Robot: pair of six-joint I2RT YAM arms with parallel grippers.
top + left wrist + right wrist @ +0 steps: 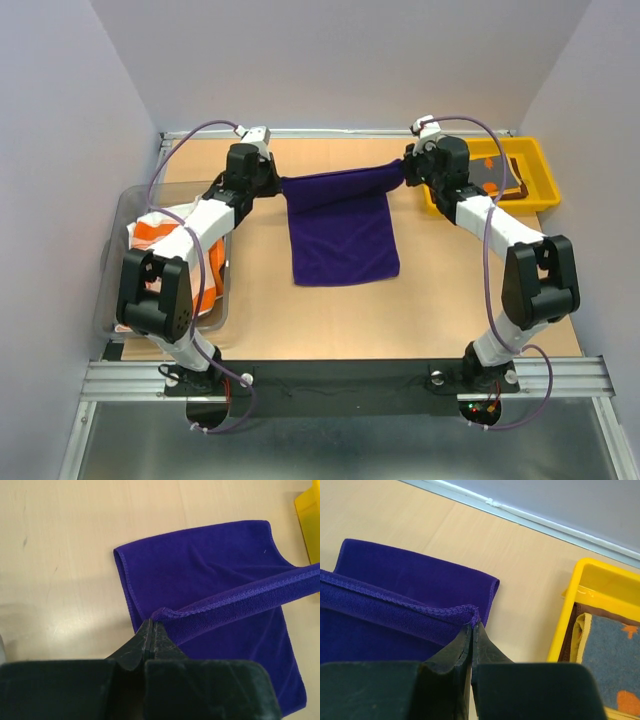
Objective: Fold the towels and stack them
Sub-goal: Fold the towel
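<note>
Stretching left-right between both pinched-shut tools, left tool (151, 632) and right tool (471, 630), purple towel (340, 235) drapes toward the bases.

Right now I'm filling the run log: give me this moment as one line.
step: folding | left claw: shut on purple towel corner | right claw: shut on other corner | held edge: raised, stretched between claws | rest: on table

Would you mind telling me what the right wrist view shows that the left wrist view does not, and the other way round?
Only the right wrist view shows what lies inside the yellow tray: a grey cloth with orange marks, plus the table's back rail. Only the left wrist view shows the left gripper shut on one corner of the purple towel. Both show the towel's hem stretched taut above its lower layer on the wooden table; the right gripper pinches the other corner.
</note>
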